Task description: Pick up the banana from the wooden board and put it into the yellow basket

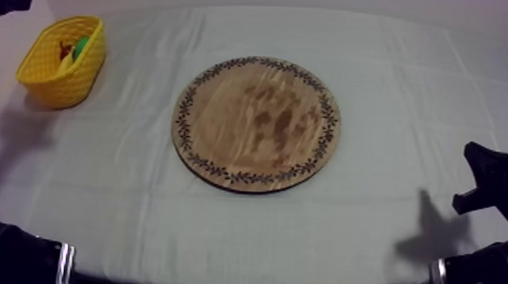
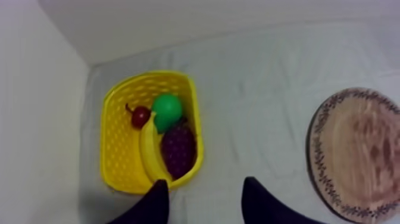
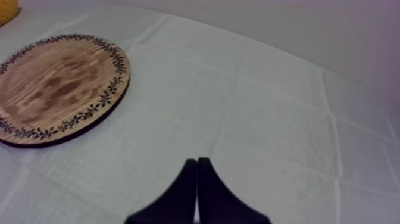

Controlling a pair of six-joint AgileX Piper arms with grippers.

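At the table's left, the banana (image 2: 150, 152) lies in the basket (image 2: 113, 149), a small red fruit (image 2: 141, 116), a pear (image 2: 167, 109) and grapes (image 2: 177, 149) packed beside it, while the left gripper (image 2: 205, 180) hovers just beside the basket, fingers wide apart over the cloth (image 1: 388, 92). The board (image 1: 256, 123) sits at mid-table, well apart from the basket. To its right, the right gripper (image 3: 197, 161) hangs over cloth, fingers pressed together in a narrow wedge.

Count: 1 yellow basket (image 2: 113, 161), 1 round wooden board (image 1: 256, 123), 1 table (image 1: 388, 92) w/ cloth. Fruit, 4 pcs total: 1 banana (image 2: 152, 155), 1 pear (image 2: 167, 109), 1 bunch of grapes (image 2: 177, 149), 1 small red fruit (image 2: 140, 116). Grippers, 2: 1 left gripper (image 2: 205, 180), 1 right gripper (image 3: 197, 159).
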